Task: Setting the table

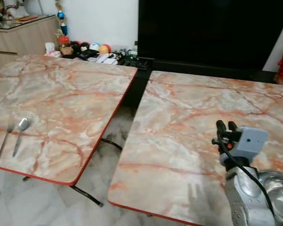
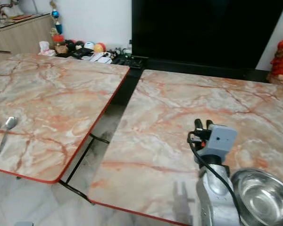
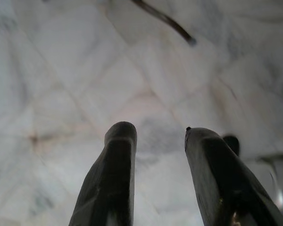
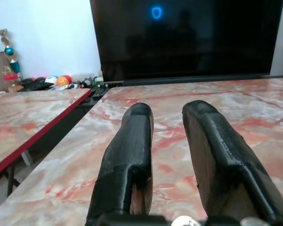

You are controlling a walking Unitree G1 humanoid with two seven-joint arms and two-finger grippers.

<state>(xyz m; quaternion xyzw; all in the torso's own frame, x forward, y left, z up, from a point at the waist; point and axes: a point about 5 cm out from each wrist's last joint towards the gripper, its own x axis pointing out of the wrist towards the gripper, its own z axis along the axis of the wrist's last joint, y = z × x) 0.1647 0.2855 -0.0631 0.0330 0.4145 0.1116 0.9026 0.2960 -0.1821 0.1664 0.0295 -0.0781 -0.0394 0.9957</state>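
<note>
Two marble-patterned tables stand side by side with a gap between them. A spoon (image 1: 20, 133) and a fork (image 1: 4, 140) lie near the front edge of the left table (image 1: 70, 94). A steel bowl (image 2: 262, 195) sits at the front right corner of the right table (image 1: 198, 122). My right gripper (image 1: 226, 126) is raised above the right table, just left of the bowl, fingers (image 4: 132, 155) slightly apart and holding nothing. My left gripper (image 3: 155, 136) hangs over the white floor tiles, open and empty.
A large black TV screen (image 1: 212, 28) fills the back wall. Toys and small items (image 1: 92, 49) lie on a low black cabinet behind the left table, beside a wooden sideboard (image 1: 19, 35). A red figurine (image 2: 282, 56) stands at the far right. Black table legs (image 2: 80, 165) show in the gap.
</note>
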